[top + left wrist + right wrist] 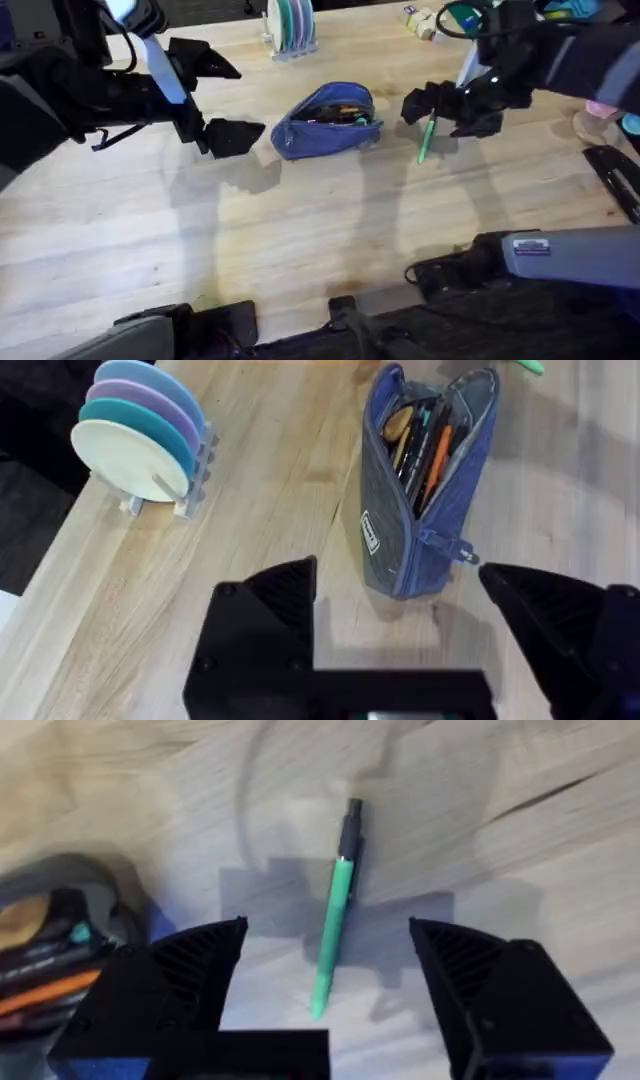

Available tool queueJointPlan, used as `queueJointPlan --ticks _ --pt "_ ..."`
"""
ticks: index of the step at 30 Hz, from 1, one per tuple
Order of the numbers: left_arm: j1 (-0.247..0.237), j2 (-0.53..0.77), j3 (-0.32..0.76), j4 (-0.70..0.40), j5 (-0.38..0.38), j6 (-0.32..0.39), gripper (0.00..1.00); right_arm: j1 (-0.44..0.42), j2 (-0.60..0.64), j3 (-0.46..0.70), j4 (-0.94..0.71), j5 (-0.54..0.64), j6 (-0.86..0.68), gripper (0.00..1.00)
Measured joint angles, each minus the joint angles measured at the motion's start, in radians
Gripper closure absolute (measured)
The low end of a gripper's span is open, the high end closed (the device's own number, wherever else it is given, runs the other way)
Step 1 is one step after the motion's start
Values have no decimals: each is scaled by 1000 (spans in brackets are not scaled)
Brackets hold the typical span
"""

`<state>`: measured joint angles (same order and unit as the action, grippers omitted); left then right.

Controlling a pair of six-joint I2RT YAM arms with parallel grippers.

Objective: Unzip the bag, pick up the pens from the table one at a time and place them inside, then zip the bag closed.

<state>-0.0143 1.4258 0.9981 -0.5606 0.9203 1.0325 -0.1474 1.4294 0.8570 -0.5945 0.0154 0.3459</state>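
Spanning every view, the table (300, 240) is a light wooden butcher-block top with plank seams. Standing on it near the middle, the bag (327, 120) is a blue-grey fabric pouch, long and oval, resting on its narrow base with its zipper open and its mouth gaping upward; orange and dark slim items show inside, and a small pull tab hangs at the end that faces the left gripper (220, 100). Behind the bag stands a rack of pastel plates (290, 27), well apart from it. The left gripper hovers just beside the bag with its black fingers spread wide and holding nothing; in the left wrist view the bag's tab end (452, 547) sits just beyond the gap between the fingertips, nearer one finger (545, 600). On the bag's opposite side, the right gripper (445, 110) hovers with its fingers also spread wide and empty. The green pen (426, 138), bright green with a dark tip, lies flat on the table near the bag and directly below that gripper; in the right wrist view the pen (335, 920) lies between the two fingers (190, 970), touching neither.
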Motion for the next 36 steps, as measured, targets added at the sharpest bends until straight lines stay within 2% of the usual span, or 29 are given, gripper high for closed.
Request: queueJointPlan --ticks 5,7,9,11,13,15,24,29,36 --pt "0 0 0 0 0 0 8 8 73 4 18 12 32 8" --pt "0 0 0 0 0 0 7 18 78 5 16 31 37 85" --pt "0 0 0 0 0 0 7 22 89 6 10 79 37 353" --pt "0 0 0 0 0 0 7 24 92 7 12 101 44 574" --pt "0 0 0 0 0 0 7 37 96 10 21 105 49 780" --pt "0 0 0 0 0 0 8 46 97 12 28 106 52 936" --pt "0 0 0 0 0 0 8 47 94 13 32 108 52 958" --pt "0 0 0 0 0 0 8 61 80 24 41 54 55 968" --pt "0 0 0 0 0 0 8 64 -32 99 109 26 12 968"
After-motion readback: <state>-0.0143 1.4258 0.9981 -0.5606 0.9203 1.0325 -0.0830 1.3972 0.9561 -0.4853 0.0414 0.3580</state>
